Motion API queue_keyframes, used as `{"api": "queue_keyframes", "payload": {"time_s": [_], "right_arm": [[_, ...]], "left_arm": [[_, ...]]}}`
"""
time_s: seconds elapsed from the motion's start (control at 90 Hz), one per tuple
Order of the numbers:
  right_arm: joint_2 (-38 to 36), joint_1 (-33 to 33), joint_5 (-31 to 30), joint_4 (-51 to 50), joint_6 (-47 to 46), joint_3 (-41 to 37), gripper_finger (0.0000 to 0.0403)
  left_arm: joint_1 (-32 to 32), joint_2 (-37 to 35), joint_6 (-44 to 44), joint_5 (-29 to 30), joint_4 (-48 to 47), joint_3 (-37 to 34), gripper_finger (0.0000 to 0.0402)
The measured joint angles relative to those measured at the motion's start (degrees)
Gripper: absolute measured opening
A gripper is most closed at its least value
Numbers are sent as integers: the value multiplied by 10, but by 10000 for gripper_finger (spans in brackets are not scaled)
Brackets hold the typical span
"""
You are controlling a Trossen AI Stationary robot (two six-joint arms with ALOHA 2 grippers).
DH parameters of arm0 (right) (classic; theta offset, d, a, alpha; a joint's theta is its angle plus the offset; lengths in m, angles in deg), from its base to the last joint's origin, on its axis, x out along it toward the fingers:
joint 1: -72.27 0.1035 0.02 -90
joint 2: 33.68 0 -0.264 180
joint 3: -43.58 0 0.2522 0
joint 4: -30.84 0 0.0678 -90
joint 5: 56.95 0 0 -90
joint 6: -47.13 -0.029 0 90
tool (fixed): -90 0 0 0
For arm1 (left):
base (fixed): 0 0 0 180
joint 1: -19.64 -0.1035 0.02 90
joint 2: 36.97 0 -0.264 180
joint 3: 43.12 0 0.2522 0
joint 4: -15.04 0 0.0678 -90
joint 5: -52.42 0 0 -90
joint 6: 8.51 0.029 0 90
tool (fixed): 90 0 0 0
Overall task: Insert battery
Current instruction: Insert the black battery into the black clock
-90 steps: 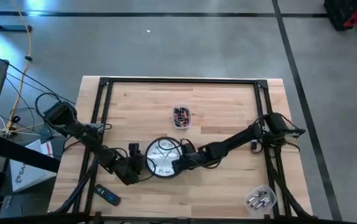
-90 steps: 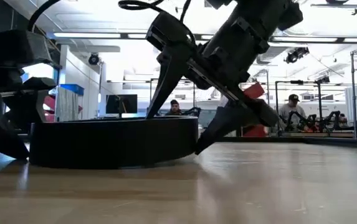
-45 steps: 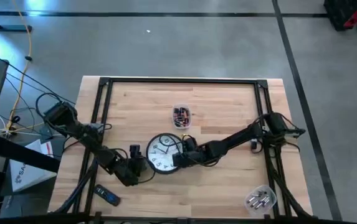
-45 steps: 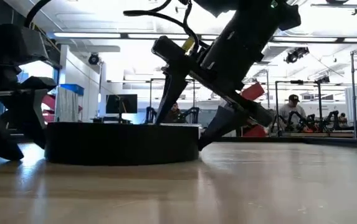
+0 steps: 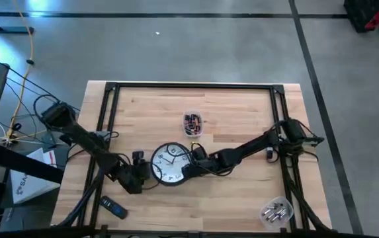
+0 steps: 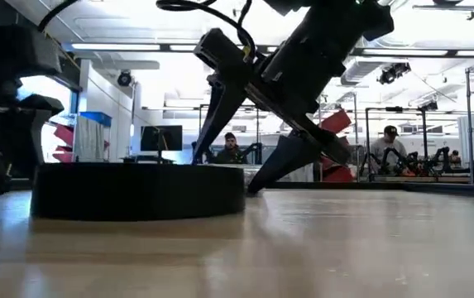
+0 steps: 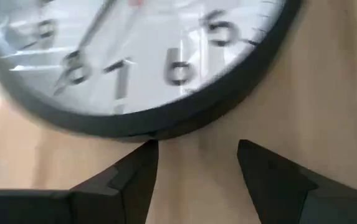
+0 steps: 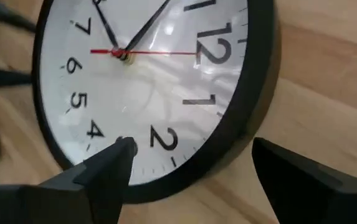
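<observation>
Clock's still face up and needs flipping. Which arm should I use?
Right, probably. Its end effector is open astride the clock rim, one finger over the glass. The left end effector is open beside the rim.

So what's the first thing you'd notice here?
The round clock lying face up near the middle of the wooden table, its red hand showing. The left gripper and right gripper sit on either side of it, both open, the right one straddling the rim. Farther off: a small tub behind the clock and a dish of batteries at the front right corner.
</observation>
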Motion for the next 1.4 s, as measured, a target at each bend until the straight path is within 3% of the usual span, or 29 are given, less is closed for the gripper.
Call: {"api": "queue_keyframes", "payload": {"time_s": [0.167,0.444,0.733,1.4], "right_arm": [[0,0,9,-11,-1,0,293],[8,-26,48,-27,19,-1,293],[37,-57,160,14,43,-2,294],[18,-30,123,49,97,-6,294]], "left_arm": [[-34,7,3,-5,-9,-5,211],[-73,23,75,-34,140,-63,231],[-57,22,81,-10,146,-66,232],[-57,1,96,-13,136,-69,231]]}}
